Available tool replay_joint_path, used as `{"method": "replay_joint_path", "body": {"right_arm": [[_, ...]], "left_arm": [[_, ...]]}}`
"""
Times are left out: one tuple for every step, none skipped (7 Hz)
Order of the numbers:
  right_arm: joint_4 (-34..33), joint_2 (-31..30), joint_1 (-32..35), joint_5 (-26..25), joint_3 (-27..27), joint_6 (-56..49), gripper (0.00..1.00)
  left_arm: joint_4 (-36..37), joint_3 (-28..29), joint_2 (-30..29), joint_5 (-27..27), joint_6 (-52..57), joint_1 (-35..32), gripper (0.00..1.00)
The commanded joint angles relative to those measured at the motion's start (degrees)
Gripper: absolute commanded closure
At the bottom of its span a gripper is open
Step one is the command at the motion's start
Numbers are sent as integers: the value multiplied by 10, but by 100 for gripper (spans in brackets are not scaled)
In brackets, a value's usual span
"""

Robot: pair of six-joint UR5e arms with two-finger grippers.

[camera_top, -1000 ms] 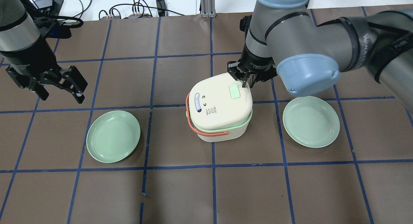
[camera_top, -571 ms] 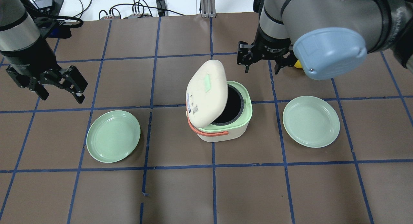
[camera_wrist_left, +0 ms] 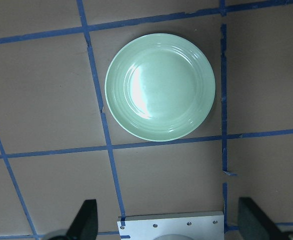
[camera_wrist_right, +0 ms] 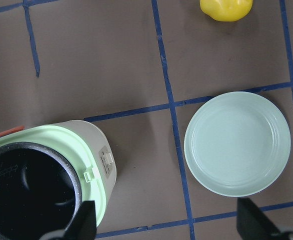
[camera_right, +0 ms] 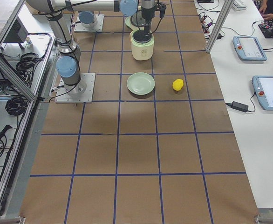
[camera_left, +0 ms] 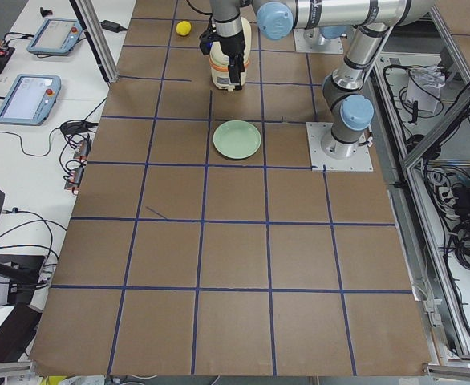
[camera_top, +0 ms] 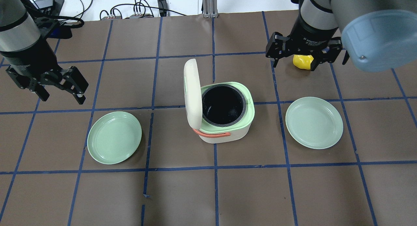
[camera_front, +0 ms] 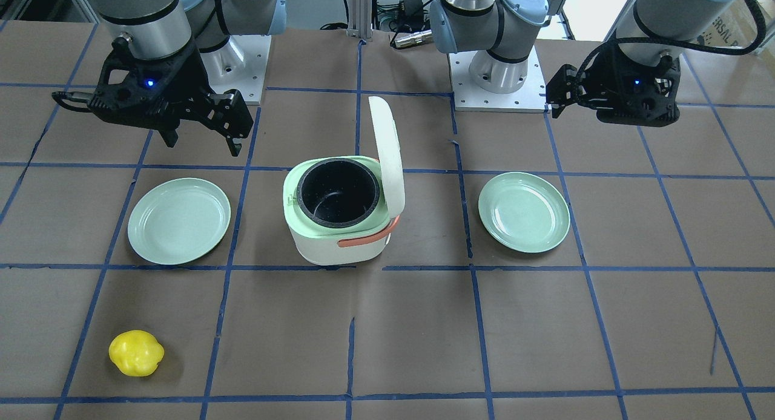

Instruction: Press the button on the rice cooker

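One small label [camera_wrist_right: 105,159] on the rice cooker [camera_wrist_right: 53,135] is unreadably blurred.

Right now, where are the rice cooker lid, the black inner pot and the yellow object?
rice cooker lid [camera_top: 192,92]: overhead exterior view, the middle of the upright lid.
black inner pot [camera_front: 336,193]: exterior front-facing view, its dark inside bottom.
yellow object [camera_front: 136,353]: exterior front-facing view, the middle of its top.

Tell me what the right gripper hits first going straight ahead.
The right gripper points down: probably bare table between the rice cooker and the nearer plate, though depth is unclear.
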Motion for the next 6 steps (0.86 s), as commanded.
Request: {"method": "replay_joint_path", "body": {"right_arm": [[2, -8, 3, 5, 0, 3, 0], [4, -8, 3, 6, 0, 2, 0], [5, -8, 3, 5, 0, 2, 0], [5, -8, 3, 6, 0, 2, 0], [7, -8, 3, 6, 2, 2, 0], [7, -8, 3, 5, 2, -2, 0]], "left_arm": [[0, 0, 1, 0, 0, 0, 0], [0, 0, 0, 0, 0, 0, 0], [0, 0, 1, 0, 0, 0, 0], [0, 0, 0, 0, 0, 0, 0], [0, 0, 0, 0, 0, 0, 0], [0, 0, 0, 0, 0, 0, 0]]}}
